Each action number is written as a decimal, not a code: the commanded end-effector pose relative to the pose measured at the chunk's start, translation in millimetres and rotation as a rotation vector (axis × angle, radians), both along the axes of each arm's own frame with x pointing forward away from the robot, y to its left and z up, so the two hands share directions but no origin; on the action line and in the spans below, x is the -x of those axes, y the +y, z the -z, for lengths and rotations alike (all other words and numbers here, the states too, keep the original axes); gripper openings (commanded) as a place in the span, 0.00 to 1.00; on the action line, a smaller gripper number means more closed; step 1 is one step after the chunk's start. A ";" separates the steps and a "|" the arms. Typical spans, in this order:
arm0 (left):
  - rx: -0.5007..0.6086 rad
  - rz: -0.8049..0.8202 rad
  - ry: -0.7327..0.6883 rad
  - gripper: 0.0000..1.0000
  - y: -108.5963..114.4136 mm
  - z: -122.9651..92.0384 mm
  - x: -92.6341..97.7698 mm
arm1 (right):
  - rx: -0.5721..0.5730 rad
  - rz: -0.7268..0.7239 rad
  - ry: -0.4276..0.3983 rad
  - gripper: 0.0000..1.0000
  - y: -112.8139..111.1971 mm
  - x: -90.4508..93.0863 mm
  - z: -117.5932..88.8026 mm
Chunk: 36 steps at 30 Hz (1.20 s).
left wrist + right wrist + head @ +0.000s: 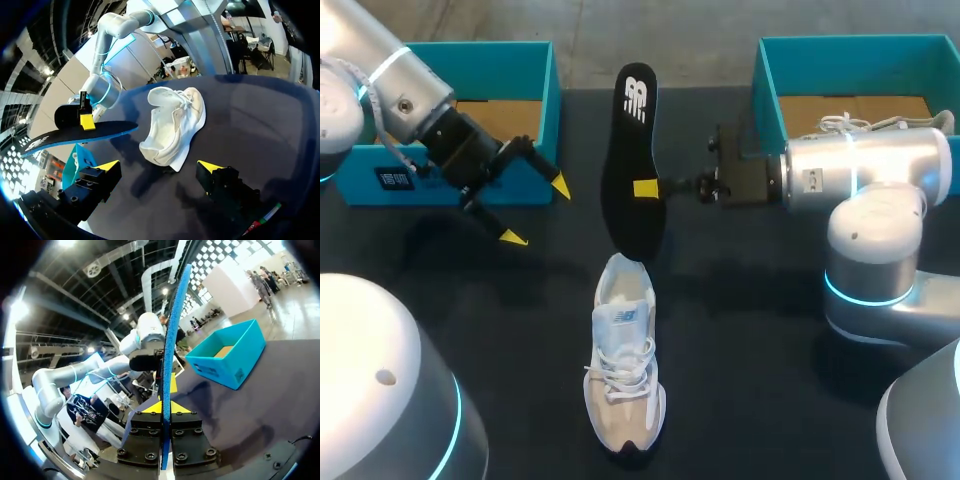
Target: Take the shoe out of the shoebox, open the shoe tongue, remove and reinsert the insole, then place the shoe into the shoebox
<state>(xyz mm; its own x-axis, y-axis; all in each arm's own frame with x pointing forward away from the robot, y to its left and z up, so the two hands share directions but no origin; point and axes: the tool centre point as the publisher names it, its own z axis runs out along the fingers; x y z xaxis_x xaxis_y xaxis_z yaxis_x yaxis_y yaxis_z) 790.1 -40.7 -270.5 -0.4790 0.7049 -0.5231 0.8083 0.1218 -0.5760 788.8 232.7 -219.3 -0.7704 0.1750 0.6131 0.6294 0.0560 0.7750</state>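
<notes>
Right claw (650, 188): you have it clamped on the insole (632, 150), lifted over the surface (770, 330).
Left claw (536, 211): wide open, holding nothing.
Shoe (625, 370): upright on the surface, near the insole.

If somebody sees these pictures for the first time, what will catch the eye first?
The black insole stands out first, held in the air over the middle of the dark table by the right gripper. Nearer the robot a white shoe rests on it, and the left gripper hangs open beside a teal shoebox.
</notes>
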 end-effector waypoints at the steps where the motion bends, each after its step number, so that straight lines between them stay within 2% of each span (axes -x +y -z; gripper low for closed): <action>1: -0.001 0.002 0.001 1.00 -0.2 0.1 -1.1 | 0.003 0.001 0.000 0.00 2.2 -0.2 0.0; 4: -0.001 0.002 0.001 1.00 -0.2 0.1 -1.1 | 0.003 0.001 0.000 0.00 2.2 -0.2 0.0; 9: -0.061 -0.125 -0.040 1.00 -6.7 8.8 -1.9 | 0.016 -0.001 -0.017 0.00 12.3 1.3 9.3; 15: -0.042 -0.221 -0.041 1.00 -7.7 14.1 2.8 | 0.005 0.002 -0.044 0.00 15.6 7.1 19.8; 27: -0.072 -0.233 0.021 1.00 -17.2 41.4 16.4 | 0.021 0.011 -0.116 0.00 18.0 10.3 29.7; 36: -0.091 -0.237 0.067 1.00 -20.5 48.9 19.4 | 0.026 0.008 -0.176 0.00 17.7 12.0 31.8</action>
